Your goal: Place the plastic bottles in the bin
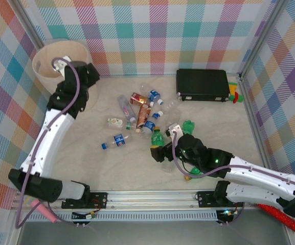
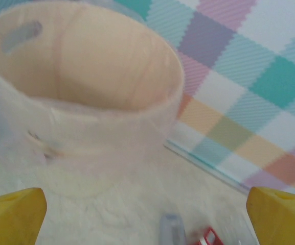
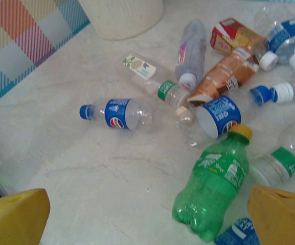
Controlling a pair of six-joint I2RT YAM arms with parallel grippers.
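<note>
The cream bin (image 1: 49, 69) stands at the far left; in the left wrist view the bin (image 2: 86, 97) shows its inside, where no bottle can be made out. My left gripper (image 1: 61, 64) hangs at its near rim, and the left gripper (image 2: 147, 217) is open with nothing between its yellow fingertips (image 2: 14, 214). Several plastic bottles lie in a loose heap mid-table: a blue-labelled bottle (image 1: 115, 141), a green bottle (image 1: 157, 137), brown-labelled ones (image 1: 143, 109). My right gripper (image 1: 159, 152) is open just in front of the green bottle (image 3: 216, 186), which lies by its right fingertip (image 3: 282, 217).
A black rectangular case (image 1: 202, 84) lies at the back right with a small red and green item (image 1: 234, 95) beside it. Plaid walls close in the table on three sides. Bare tabletop (image 1: 86, 163) lies between the heap and the left arm's base.
</note>
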